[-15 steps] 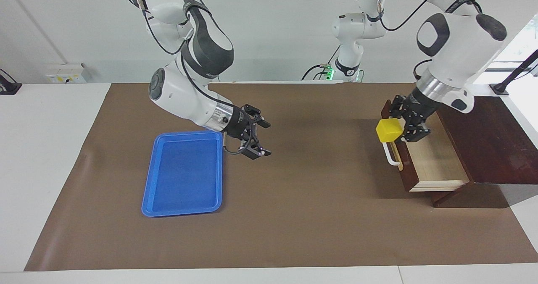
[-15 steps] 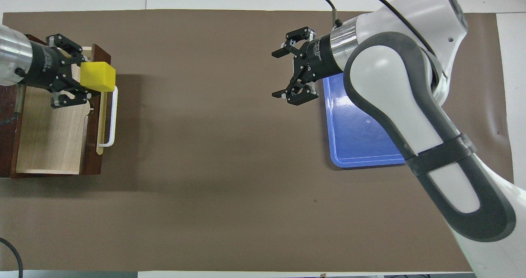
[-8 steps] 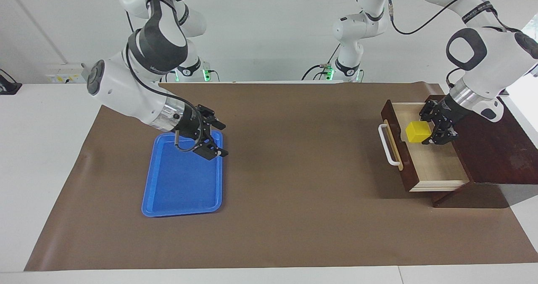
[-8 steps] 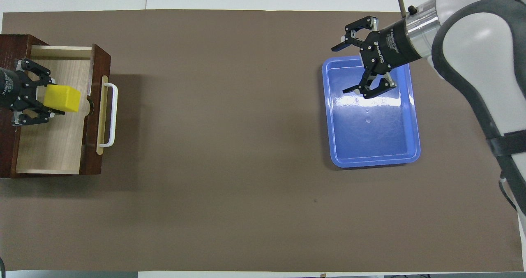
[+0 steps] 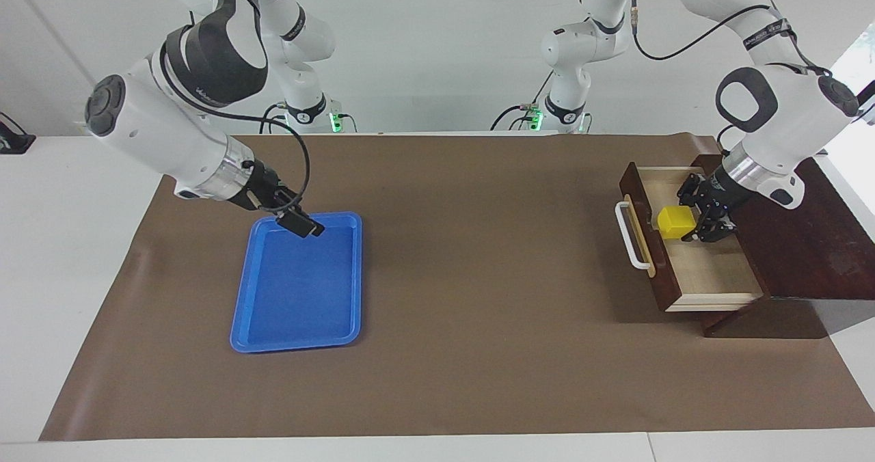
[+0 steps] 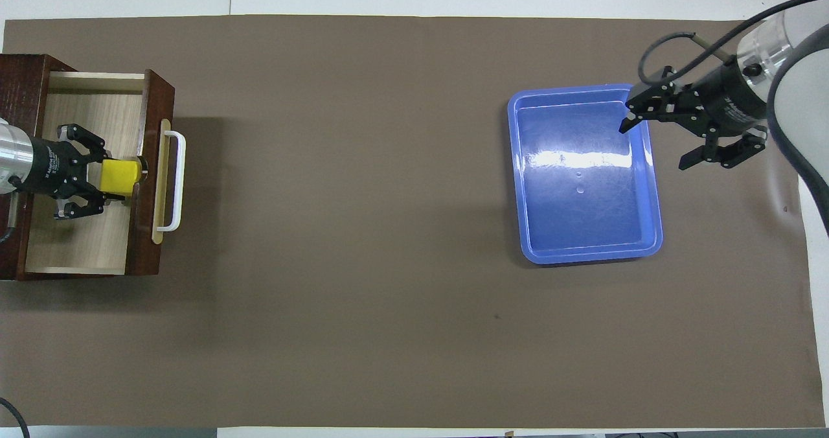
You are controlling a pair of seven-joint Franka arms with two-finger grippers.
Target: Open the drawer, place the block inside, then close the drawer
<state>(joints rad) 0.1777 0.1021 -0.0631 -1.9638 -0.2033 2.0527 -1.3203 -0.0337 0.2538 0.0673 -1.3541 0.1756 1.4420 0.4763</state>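
Observation:
The drawer (image 5: 711,270) of the dark wooden box (image 5: 806,243) stands pulled out, its pale inside showing and its white bar handle (image 5: 632,236) facing the table's middle. The yellow block (image 5: 675,221) is down inside the drawer (image 6: 84,230), close to the drawer front. My left gripper (image 5: 687,220) reaches into the drawer, shut on the block (image 6: 120,175). Its fingers (image 6: 97,198) lie on two sides of the cube. My right gripper (image 6: 660,143) hangs open and holds nothing, over the blue tray's edge toward the right arm's end.
An empty blue plastic tray (image 5: 297,339) lies on the brown mat (image 5: 478,311) toward the right arm's end. The wooden box sits at the left arm's end, with the white handle (image 6: 175,182) sticking out from it.
My left gripper carried the block from above the drawer front back and down into the drawer. The right arm swung away from the table's middle, across the tray toward its own end.

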